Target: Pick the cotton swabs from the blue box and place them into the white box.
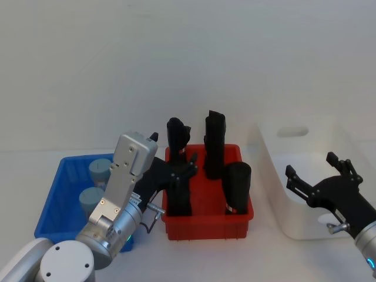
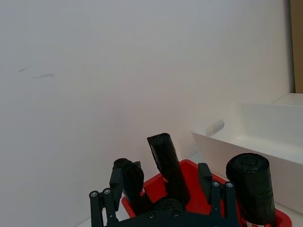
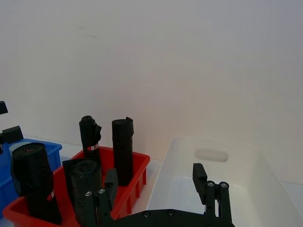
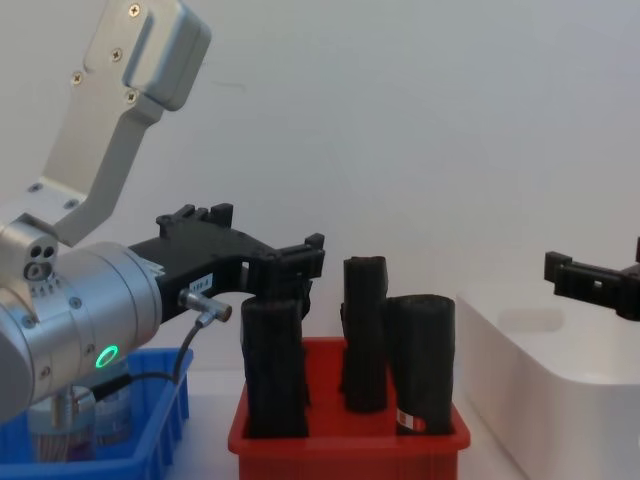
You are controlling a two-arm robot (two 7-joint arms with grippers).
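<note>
Black left gripper [image 1: 189, 166] over red bin [image 1: 205, 226], right gripper [image 1: 310, 164] over white box [image 1: 271, 176], jaws released

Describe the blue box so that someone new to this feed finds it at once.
Three bins stand in a row on the white table. The blue box is at the robot's left end, beside the red bin. It alone is blue and holds grey-lidded jars, not black rolls.

**Bins and jars partly out of sight**

From the head camera, the silver left arm [image 1: 126, 176] covers the near right corner of the small bright blue open plastic bin [image 1: 59, 194]. It also hides the edge of the nearer clear grey-lidded jar of cotton swabs [image 1: 88, 198]. The large white translucent plastic tub [image 1: 276, 200] runs past the right edge.
</note>
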